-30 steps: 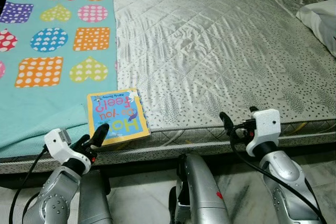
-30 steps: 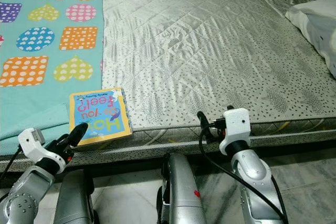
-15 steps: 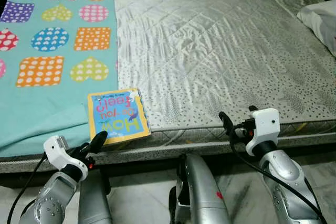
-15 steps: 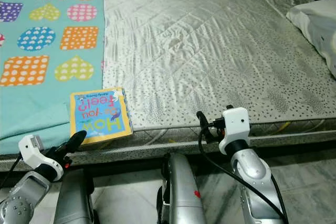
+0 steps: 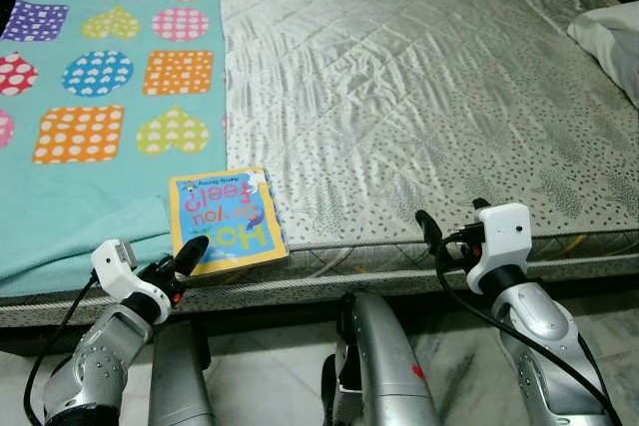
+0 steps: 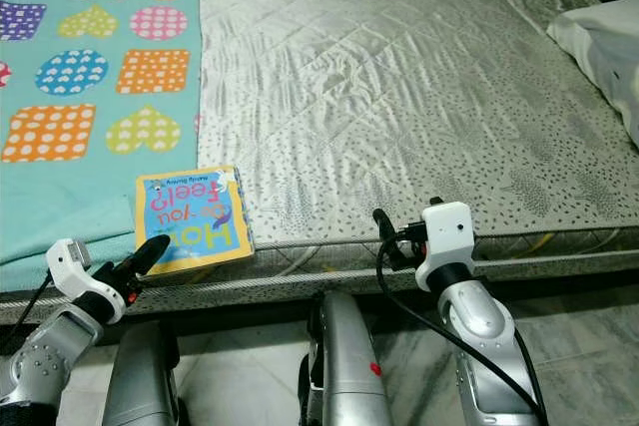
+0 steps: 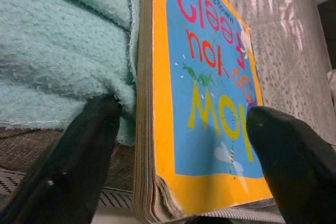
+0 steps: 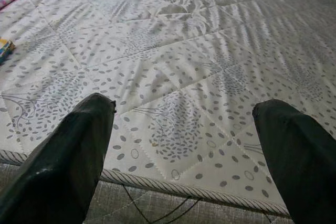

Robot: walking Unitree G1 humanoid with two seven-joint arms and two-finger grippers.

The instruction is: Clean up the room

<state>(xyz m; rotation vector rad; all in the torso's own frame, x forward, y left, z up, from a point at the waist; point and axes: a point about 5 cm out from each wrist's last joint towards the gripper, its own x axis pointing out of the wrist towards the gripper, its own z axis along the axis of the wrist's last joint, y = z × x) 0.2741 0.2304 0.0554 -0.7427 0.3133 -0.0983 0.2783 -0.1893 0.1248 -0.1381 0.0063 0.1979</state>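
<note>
At the mattress (image 5: 419, 107) near edge, the board book (image 5: 226, 218) lay straight ahead of the left gripper (image 7: 178, 150), fingers spread wide astride its corner, empty; right gripper (image 8: 194, 145) open, farther.

Only readable text is on the board book (image 5: 227, 222) at the near edge of the mattress (image 5: 419, 97), partly on the teal blanket (image 5: 70, 207). Cover title "How do you feel?", upside down from the head cam: "How" in yellow, "do you" white/pink, "feel?" pink, on a blue panel w/ yellow border. Small line of print along the cover's far edge, maybe author's name, too small to read. Blanket's hearts and squares carry dots, no lettering.
</note>
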